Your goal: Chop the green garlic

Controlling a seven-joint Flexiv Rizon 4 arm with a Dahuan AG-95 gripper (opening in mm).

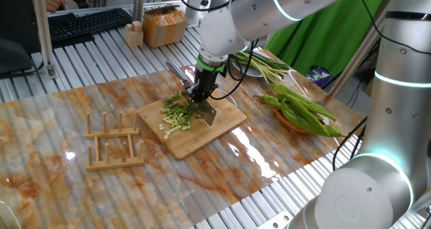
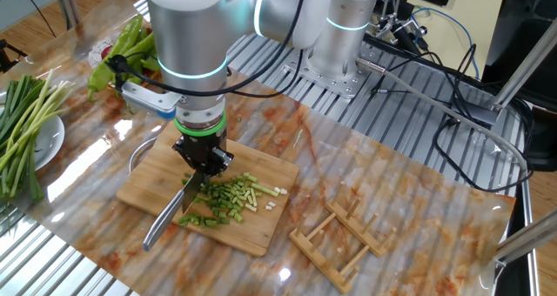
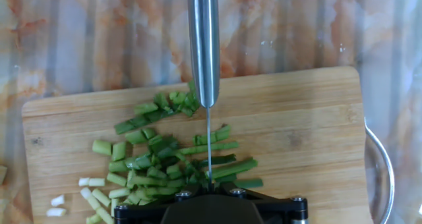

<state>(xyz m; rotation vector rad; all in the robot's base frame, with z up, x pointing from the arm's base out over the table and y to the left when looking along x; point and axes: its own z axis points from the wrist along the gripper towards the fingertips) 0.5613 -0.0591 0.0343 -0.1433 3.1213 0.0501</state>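
Note:
The green garlic [image 1: 176, 114] lies cut into short pale and dark green bits on the wooden cutting board [image 1: 225, 121]. My gripper [image 1: 202, 94] stands right over the pile, shut on a knife [image 1: 206, 112] whose blade rests edge-down among the bits. From the other side, the gripper [image 2: 202, 161] holds the knife [image 2: 164, 222] with its steel handle reaching toward the board's near-left edge, beside the garlic [image 2: 231, 196]. In the hand view the knife [image 3: 203, 46] runs straight ahead from the gripper [image 3: 210, 188], and the thin blade splits the garlic [image 3: 151, 158] on the board [image 3: 303, 125].
Glossy green peppers [image 1: 303, 108] sit right of the board. A bundle of long stalks [image 2: 22, 122] lies on a white plate. A wooden rack [image 1: 113, 141] stands left of the board. A curved metal rim [image 3: 382, 165] shows at the board's edge. A keyboard [image 1: 87, 23] and a box [image 1: 163, 25] sit behind.

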